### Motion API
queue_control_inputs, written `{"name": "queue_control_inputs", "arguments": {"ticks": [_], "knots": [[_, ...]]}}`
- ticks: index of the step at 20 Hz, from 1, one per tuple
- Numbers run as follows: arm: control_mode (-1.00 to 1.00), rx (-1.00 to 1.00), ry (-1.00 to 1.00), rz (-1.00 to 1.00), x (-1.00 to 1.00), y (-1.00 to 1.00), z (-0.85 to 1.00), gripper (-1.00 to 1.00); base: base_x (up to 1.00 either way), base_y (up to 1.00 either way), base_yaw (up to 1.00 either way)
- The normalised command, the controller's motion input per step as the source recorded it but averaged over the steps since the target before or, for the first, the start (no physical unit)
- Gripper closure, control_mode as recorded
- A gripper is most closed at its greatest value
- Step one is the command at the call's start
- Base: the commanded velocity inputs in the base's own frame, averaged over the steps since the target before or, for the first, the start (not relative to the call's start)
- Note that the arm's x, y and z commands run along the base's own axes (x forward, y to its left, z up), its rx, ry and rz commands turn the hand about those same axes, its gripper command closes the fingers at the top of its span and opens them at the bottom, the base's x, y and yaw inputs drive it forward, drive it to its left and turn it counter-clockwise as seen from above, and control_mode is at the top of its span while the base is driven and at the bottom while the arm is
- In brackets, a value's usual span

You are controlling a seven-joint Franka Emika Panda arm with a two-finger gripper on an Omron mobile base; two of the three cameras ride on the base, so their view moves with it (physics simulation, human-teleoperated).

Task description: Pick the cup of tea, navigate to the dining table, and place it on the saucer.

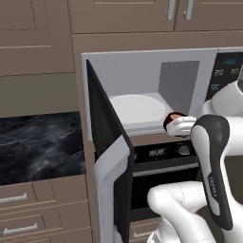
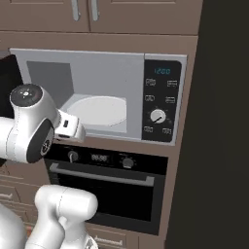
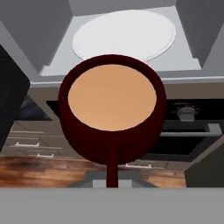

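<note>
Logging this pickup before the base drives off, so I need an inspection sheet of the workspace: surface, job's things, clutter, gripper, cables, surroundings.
Surface: microwave cavity open, white round plate bare inside.
Job's things: cup of tea out of the cavity, in front of its opening, upright, light brown liquid level; the hand view looks down into it.
Clutter: nothing seen.
Gripper: gripper at the cup; cup held in the fingers.
Cables: nothing seen.
Surroundings: microwave door swung open to the arm's left; oven below; control panel right of the cavity; brown cabinets above.
</note>
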Motion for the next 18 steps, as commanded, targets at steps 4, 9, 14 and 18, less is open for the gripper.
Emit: {"name": "queue_control_inputs", "arguments": {"ticks": [4,9,14,18], "knots": [[1.00,0.00,0.00,0.00,0.00,0.00,0.00,1.00,-1.00,-0.01,0.14],[1.00,0.00,0.00,0.00,0.00,0.00,0.00,1.00,-0.99,-0.10,0.38],[1.00,0.00,0.00,0.00,0.00,0.00,0.00,1.00,-0.81,-0.14,0.51],[1.00,0.00,0.00,0.00,0.00,0.00,0.00,1.00,-0.64,-0.16,0.67]]}}
